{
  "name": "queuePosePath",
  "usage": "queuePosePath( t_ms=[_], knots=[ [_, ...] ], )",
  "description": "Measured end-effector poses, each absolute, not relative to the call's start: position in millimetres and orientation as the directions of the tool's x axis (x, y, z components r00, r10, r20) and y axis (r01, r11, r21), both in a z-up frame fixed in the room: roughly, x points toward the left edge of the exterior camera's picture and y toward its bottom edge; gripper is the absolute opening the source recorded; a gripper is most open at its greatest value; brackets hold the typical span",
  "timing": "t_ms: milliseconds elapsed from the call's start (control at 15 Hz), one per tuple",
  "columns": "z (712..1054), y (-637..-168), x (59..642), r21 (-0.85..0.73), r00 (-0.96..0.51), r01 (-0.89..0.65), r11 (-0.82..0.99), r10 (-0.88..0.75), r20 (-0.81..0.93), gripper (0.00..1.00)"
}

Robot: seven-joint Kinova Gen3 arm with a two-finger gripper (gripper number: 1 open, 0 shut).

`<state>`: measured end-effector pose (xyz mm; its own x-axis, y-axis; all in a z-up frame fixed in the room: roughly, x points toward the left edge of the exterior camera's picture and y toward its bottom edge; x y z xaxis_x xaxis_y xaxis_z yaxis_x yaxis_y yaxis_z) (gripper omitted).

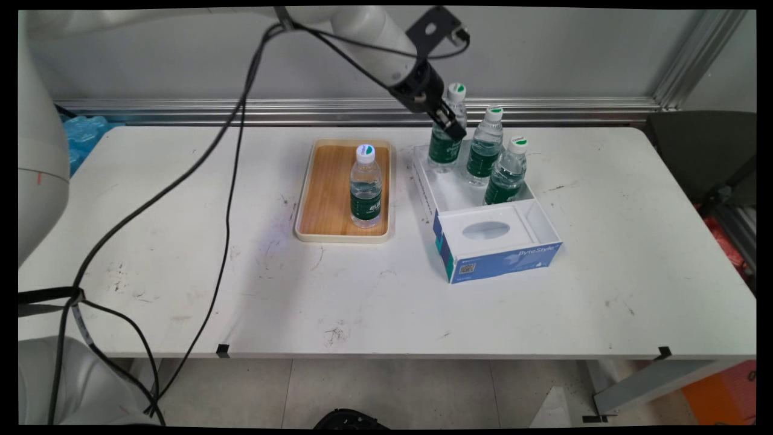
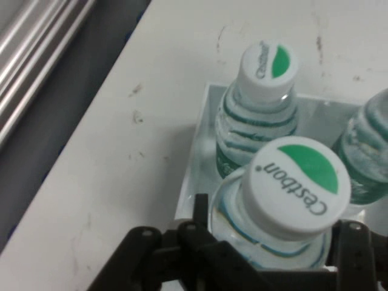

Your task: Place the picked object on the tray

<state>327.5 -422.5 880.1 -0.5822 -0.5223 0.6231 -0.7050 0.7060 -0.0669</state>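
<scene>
My gripper [image 1: 450,125] is shut on the water bottle [image 1: 442,151] at the far left of the blue-and-white box [image 1: 507,263], gripping it just below the white-and-green cap. In the hand view the cap of this water bottle [image 2: 297,182] fills the space between the fingers [image 2: 200,212], which press on its shoulders; my gripper [image 2: 276,227] rises from the bottom edge. A second bottle [image 1: 485,154] [image 2: 264,91] and a third bottle [image 1: 507,175] [image 2: 370,151] stand beside it in the box [image 2: 194,176]. I cannot tell whether the held bottle's base rests on the box floor.
A wooden tray [image 1: 323,187] lies left of the box with one more bottle [image 1: 366,187] upright on it. Black cables [image 1: 229,181] hang over the table's left half. An aluminium rail [image 1: 543,109] runs along the wall behind the table.
</scene>
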Motion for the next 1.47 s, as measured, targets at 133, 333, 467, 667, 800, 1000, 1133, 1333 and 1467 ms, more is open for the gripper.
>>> queuePosePath(
  t_ms=[133, 333, 467, 667, 800, 1000, 1133, 1333, 1467],
  knots=[
    [903.2, -415.9, 332.4, -0.070, -0.580, -0.705, 0.706, -0.517, 0.629, 0.00],
    [942.0, -405.6, 342.7, -0.078, -0.578, -0.707, 0.703, -0.511, 0.636, 0.00],
    [965.0, -399.3, 351.7, -0.086, -0.577, -0.712, 0.697, -0.512, 0.637, 0.00],
    [995.8, -391.2, 371.0, -0.106, -0.579, -0.724, 0.682, -0.517, 0.631, 0.00],
    [1007.7, -388.8, 383.7, -0.115, -0.575, -0.735, 0.668, -0.525, 0.628, 0.00],
    [1019.7, -387.0, 402.6, -0.124, -0.569, -0.751, 0.649, -0.539, 0.621, 0.00],
    [1025.3, -386.2, 418.0, -0.129, -0.566, -0.760, 0.637, -0.550, 0.615, 0.00],
    [1025.6, -389.9, 434.5, -0.136, -0.562, -0.768, 0.626, -0.555, 0.614, 0.00],
    [1021.6, -394.0, 443.0, -0.138, -0.561, -0.768, 0.625, -0.554, 0.615, 0.00]
  ],
)
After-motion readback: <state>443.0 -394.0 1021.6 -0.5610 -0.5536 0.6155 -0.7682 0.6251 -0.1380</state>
